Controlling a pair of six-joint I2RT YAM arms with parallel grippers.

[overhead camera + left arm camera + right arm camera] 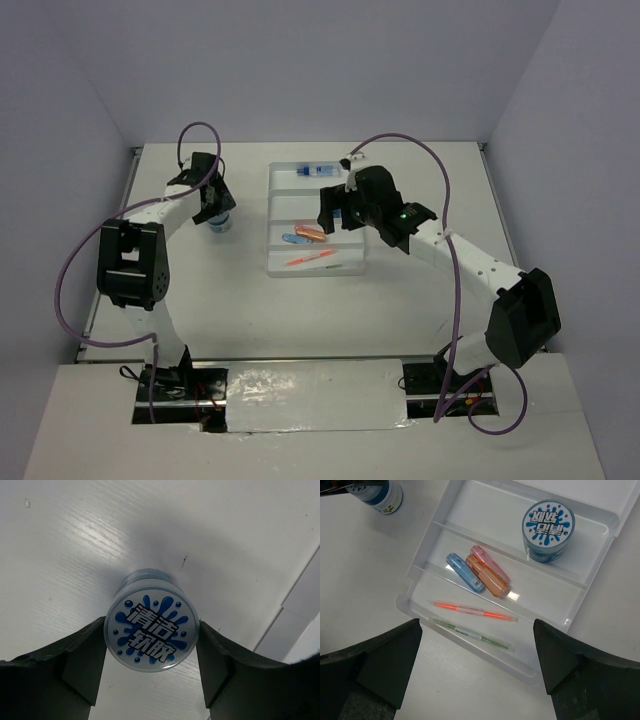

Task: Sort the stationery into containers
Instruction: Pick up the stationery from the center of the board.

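A round blue-white tub [151,630] sits between the fingers of my left gripper [151,667], which is shut on its sides left of the tray; it also shows in the top view [223,222]. The white four-compartment tray [353,266] holds a white-blue tube [317,171] in its far compartment. A second tub [548,524] stands in the adjoining compartment. The blue [465,572], orange [487,575] and pink [490,563] sticks lie in the third. An orange pen [472,610] and a green pen [470,632] lie in the nearest. My right gripper [477,647] hangs open and empty above the tray's right side.
The white table [300,320] is walled by pale panels on three sides. The tray's edge shows right of the held tub. Purple cables loop above both arms.
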